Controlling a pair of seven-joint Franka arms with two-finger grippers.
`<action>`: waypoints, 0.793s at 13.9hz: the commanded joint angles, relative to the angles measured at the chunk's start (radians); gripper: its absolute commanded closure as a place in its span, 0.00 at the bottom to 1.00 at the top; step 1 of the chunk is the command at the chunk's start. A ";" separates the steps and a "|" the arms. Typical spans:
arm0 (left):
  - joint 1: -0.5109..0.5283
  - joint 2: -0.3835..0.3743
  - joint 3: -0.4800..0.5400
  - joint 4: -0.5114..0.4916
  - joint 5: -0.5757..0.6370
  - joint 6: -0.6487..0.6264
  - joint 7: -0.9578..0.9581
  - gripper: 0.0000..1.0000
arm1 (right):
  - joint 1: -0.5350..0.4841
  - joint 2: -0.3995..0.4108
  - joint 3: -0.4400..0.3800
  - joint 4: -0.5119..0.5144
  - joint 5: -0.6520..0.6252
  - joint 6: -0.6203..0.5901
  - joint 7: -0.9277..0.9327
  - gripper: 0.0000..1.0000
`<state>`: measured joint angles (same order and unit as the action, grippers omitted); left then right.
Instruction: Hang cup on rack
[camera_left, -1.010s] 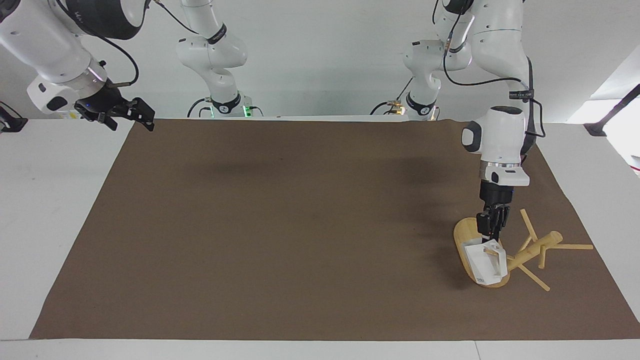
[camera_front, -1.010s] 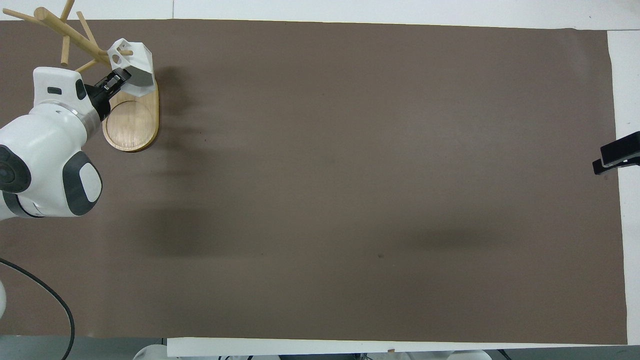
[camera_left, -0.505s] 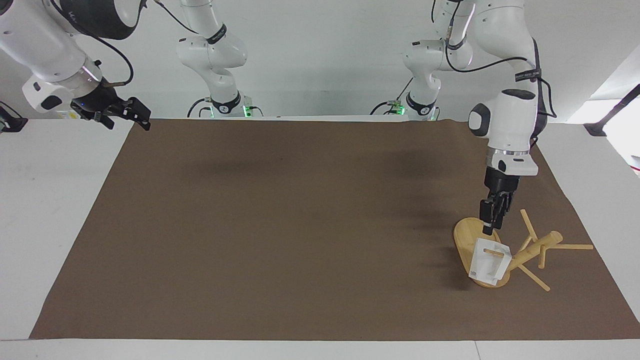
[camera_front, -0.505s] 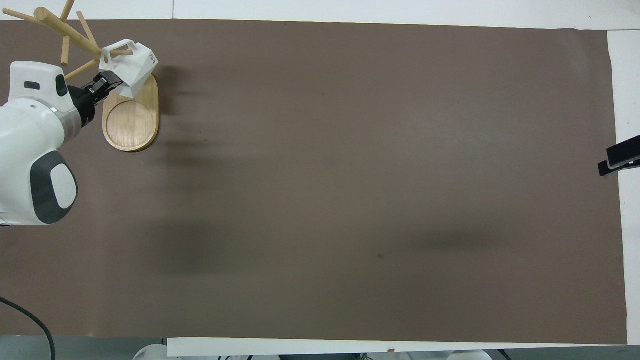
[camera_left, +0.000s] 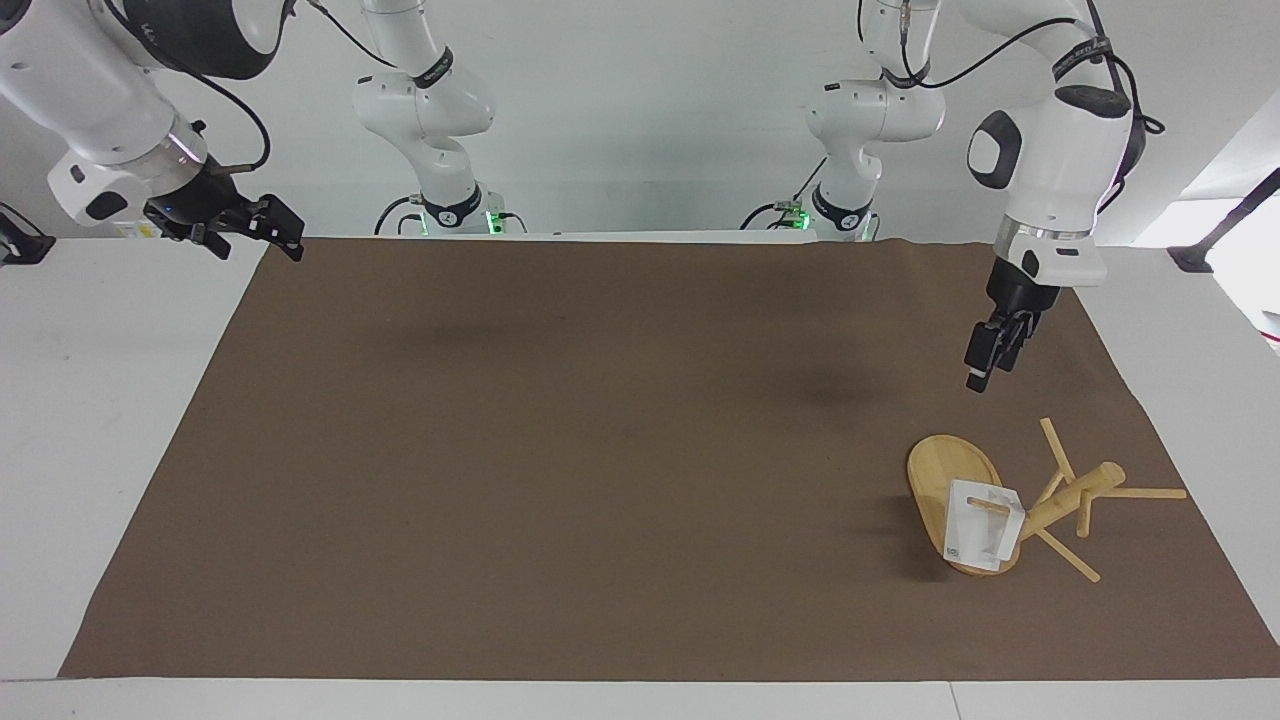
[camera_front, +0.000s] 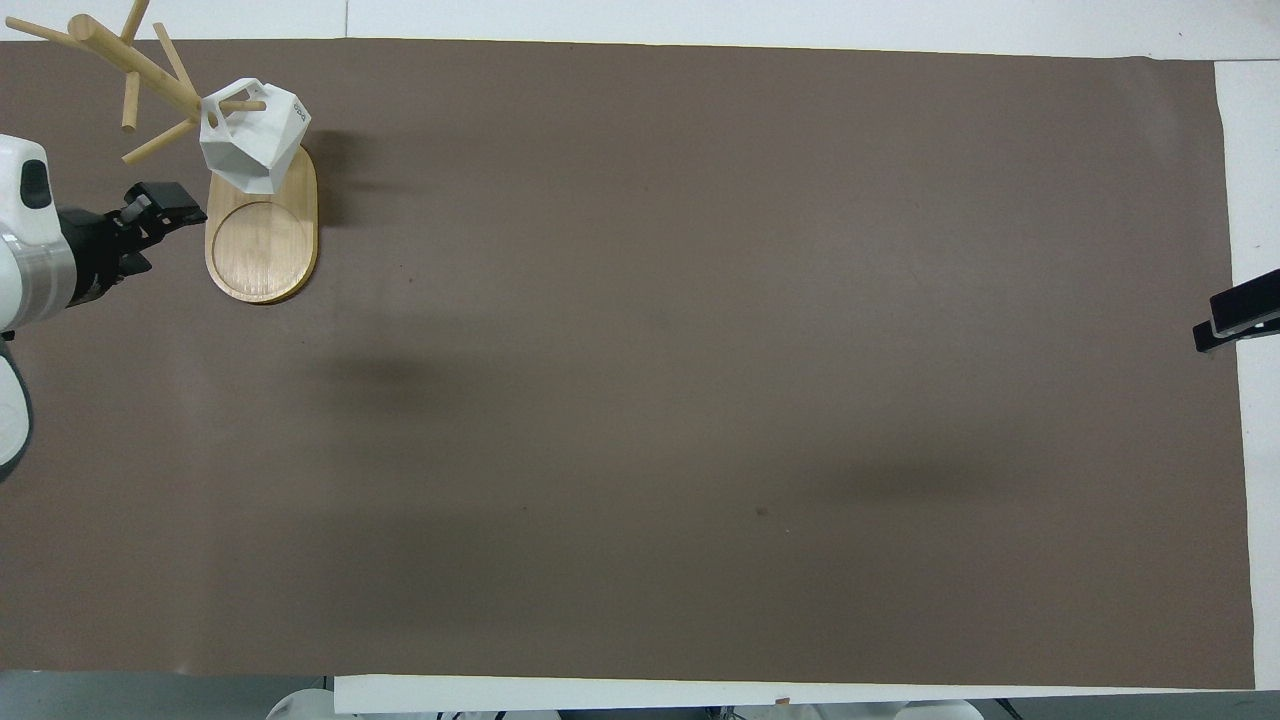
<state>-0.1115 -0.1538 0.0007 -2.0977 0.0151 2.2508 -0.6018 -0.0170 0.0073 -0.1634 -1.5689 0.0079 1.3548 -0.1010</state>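
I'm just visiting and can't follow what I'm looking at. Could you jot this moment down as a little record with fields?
cup: white cup, hanging by its handle on a peg of the rack
rack: bamboo rack, toward the left arm's end of the brown mat
left gripper: left gripper raised in the air over the mat, holding nothing
right gripper: right gripper waits by the mat's short edge, holding nothing
task: cup looks hung

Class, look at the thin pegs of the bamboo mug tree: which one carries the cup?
The peg threaded through the handle hole of the white faceted cup, above the rack's oval base; the other pegs are bare.
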 joint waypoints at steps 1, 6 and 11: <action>0.033 0.019 -0.002 0.129 0.008 -0.222 0.144 0.04 | 0.000 -0.023 0.004 -0.025 -0.013 0.001 0.006 0.01; 0.070 0.111 -0.002 0.380 0.005 -0.555 0.470 0.01 | 0.000 -0.023 0.004 -0.025 -0.013 0.001 0.006 0.01; 0.070 0.188 -0.002 0.544 0.006 -0.732 0.562 0.00 | 0.000 -0.023 0.004 -0.025 -0.013 0.001 0.006 0.01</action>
<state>-0.0459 -0.0133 0.0038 -1.6254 0.0149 1.5881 -0.0756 -0.0170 0.0073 -0.1634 -1.5690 0.0079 1.3548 -0.1010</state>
